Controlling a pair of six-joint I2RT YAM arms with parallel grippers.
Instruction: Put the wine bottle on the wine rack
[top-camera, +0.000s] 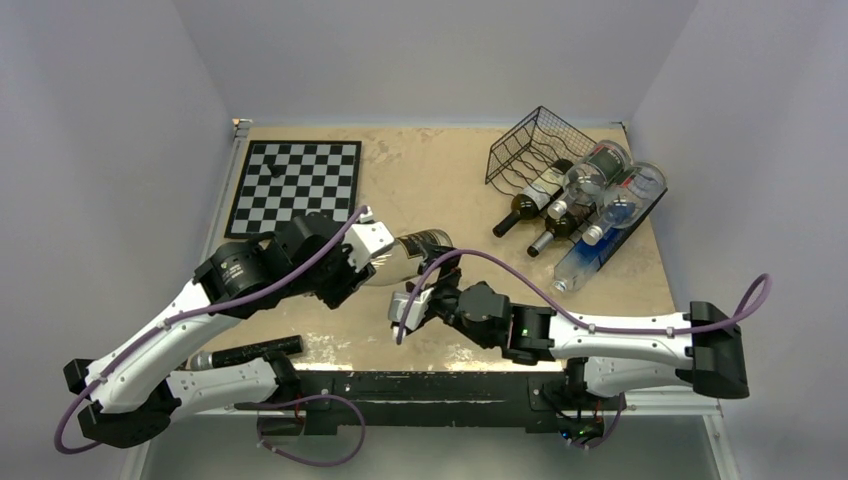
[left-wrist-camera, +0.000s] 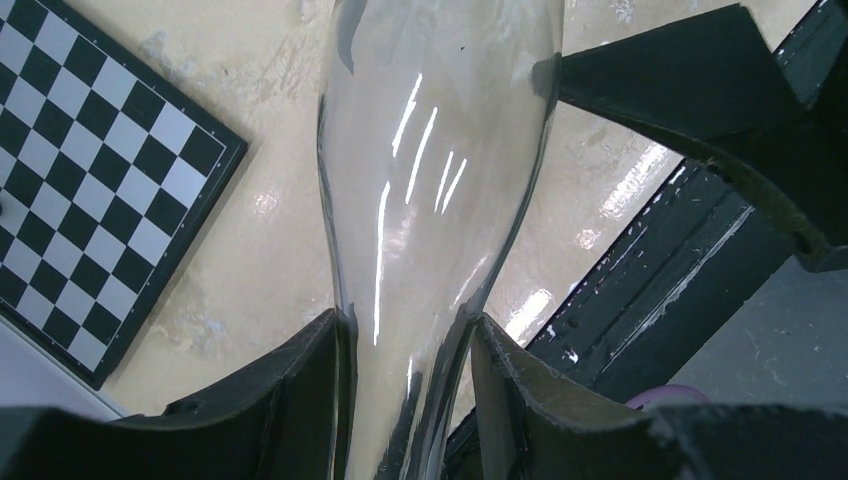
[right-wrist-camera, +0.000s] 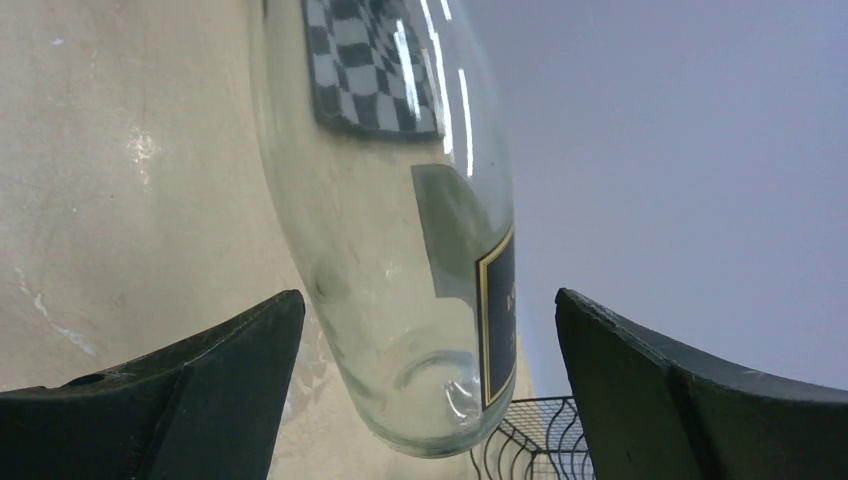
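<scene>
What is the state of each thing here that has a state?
Wine bottle: held by its neck, not yet racked.
Left gripper: shut on the bottle neck.
Right gripper: open around the bottle base, apart.
Wine rack: other bottles lie in it.
Chessboard: lying flat.

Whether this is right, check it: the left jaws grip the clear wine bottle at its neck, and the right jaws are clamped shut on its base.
Wrong on the right jaws: the right wrist view shows them open, standing clear either side of the base of the wine bottle. The left jaws do grip its neck.
</scene>
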